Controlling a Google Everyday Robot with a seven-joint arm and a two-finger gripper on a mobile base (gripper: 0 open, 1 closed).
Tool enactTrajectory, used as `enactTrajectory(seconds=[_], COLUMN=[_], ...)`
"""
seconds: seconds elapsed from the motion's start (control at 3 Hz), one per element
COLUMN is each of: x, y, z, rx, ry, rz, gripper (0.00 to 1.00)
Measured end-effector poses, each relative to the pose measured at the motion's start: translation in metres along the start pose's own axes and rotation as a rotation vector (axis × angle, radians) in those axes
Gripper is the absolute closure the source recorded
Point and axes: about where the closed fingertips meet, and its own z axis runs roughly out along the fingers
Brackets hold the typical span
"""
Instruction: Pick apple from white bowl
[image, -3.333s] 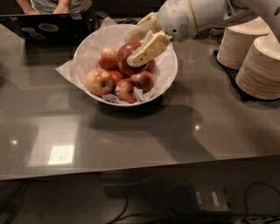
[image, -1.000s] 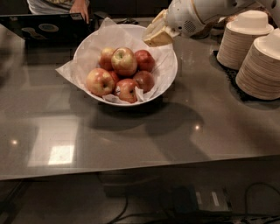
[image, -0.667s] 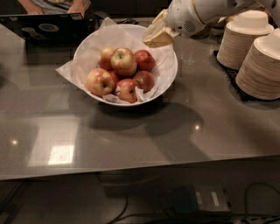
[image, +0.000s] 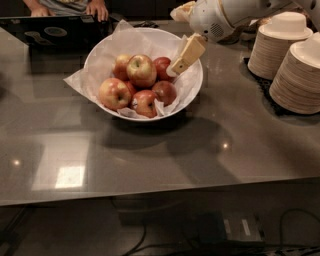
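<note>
The white bowl (image: 196, 88), lined with crinkled white paper, stands at the back middle of the dark table. The large red-orange apple (image: 141, 70) lies on top of several other apples in it. My gripper (image: 176, 44) hangs over the bowl's back right rim, to the right of the apple and apart from it. Its jaws stand wide apart and hold nothing. One tan finger (image: 186, 54) slants down into the bowl next to a dark red apple (image: 162, 67). The other finger (image: 181, 10) is up by the top edge.
Two tall stacks of pale paper plates (image: 299, 75) stand at the right. A dark laptop (image: 55, 31) and a person's hands (image: 97, 8) are at the back left. The table's front edge (image: 150, 197) runs across the lower part of the view.
The gripper was down among the apples, then drew back to the bowl's back right. Since one second ago it has come a little lower over the rim. The apples have not moved.
</note>
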Motion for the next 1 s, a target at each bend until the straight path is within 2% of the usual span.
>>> enactTrajectory(seconds=[0.67,1.0], x=[-0.005,-0.014], y=[-0.003,-0.001], z=[0.008,0.013], rx=[-0.015,-0.038], ry=[-0.002,-0.018], rz=[-0.012,-0.029], gripper=[0.4,0.28])
